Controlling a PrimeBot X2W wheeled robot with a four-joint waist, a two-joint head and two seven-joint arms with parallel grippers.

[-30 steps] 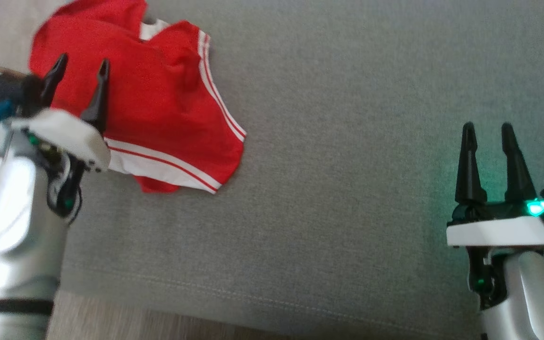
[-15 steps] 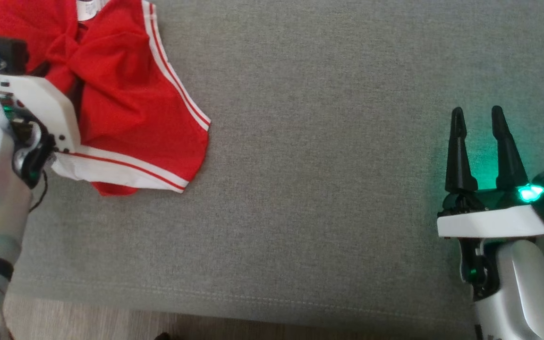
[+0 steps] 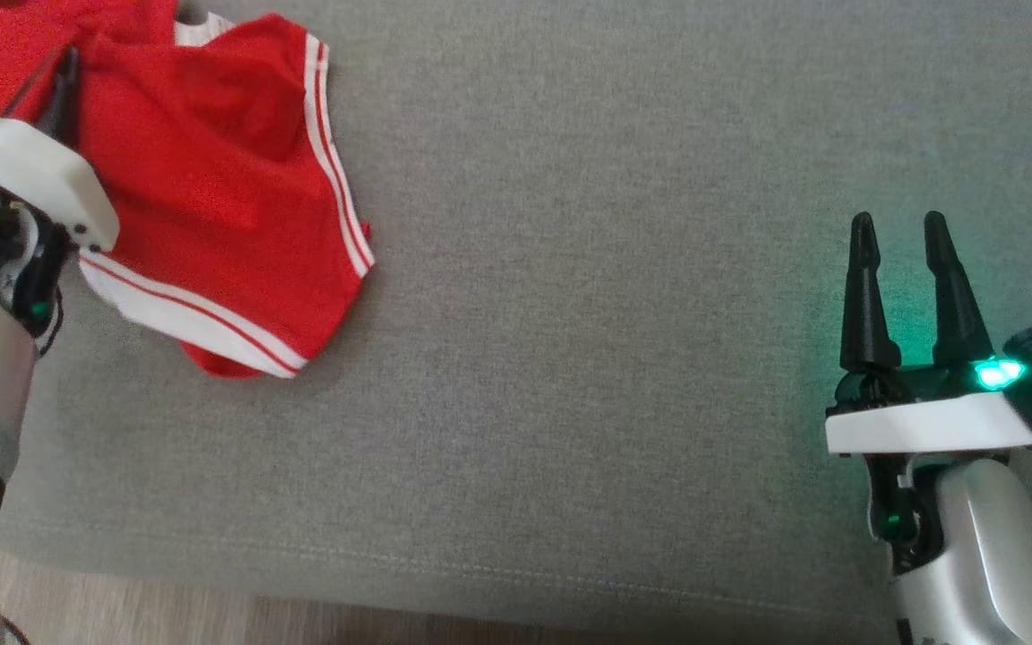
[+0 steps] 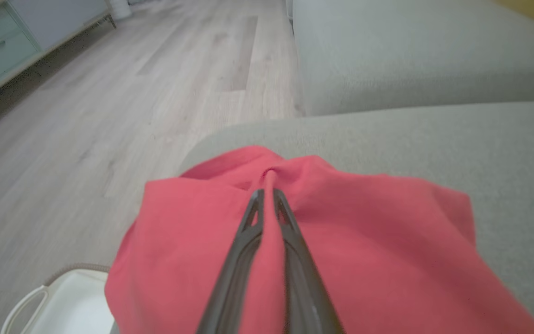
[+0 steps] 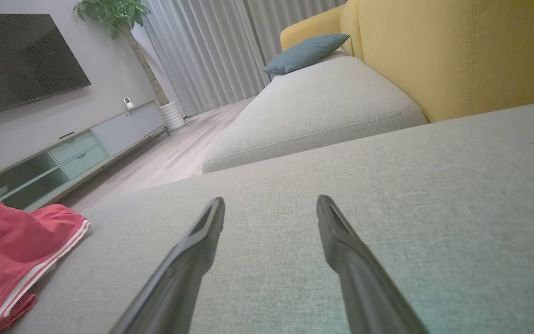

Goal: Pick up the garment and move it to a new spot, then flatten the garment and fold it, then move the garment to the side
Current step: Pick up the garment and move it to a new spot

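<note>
The garment point(image 3: 211, 206) is a red piece with white stripes, bunched at the far left of the grey sofa cushion point(image 3: 614, 313). My left gripper point(image 3: 64, 76) is shut on a pinched fold of its red cloth; the left wrist view shows both fingers point(image 4: 255, 218) squeezed together around that fold of the garment point(image 4: 364, 241). My right gripper point(image 3: 897, 228) stands open over bare cushion at the right, far from the cloth. In the right wrist view the garment point(image 5: 12, 250) lies at the lower left, with the right gripper point(image 5: 270, 204) open and nothing between its fingers.
A white basket point(image 4: 63, 301) sits on the wooden floor point(image 4: 109, 93) beside the cushion's left end. A second grey cushion point(image 5: 313, 111), a yellow backrest point(image 5: 457, 51) and a blue pillow point(image 5: 306, 51) lie beyond. A TV cabinet point(image 5: 77, 148) stands across the room.
My left gripper has gone from open above the garment to shut on a fold of it, and the cloth has bunched and shifted. The camera has moved. The right gripper stays open.
</note>
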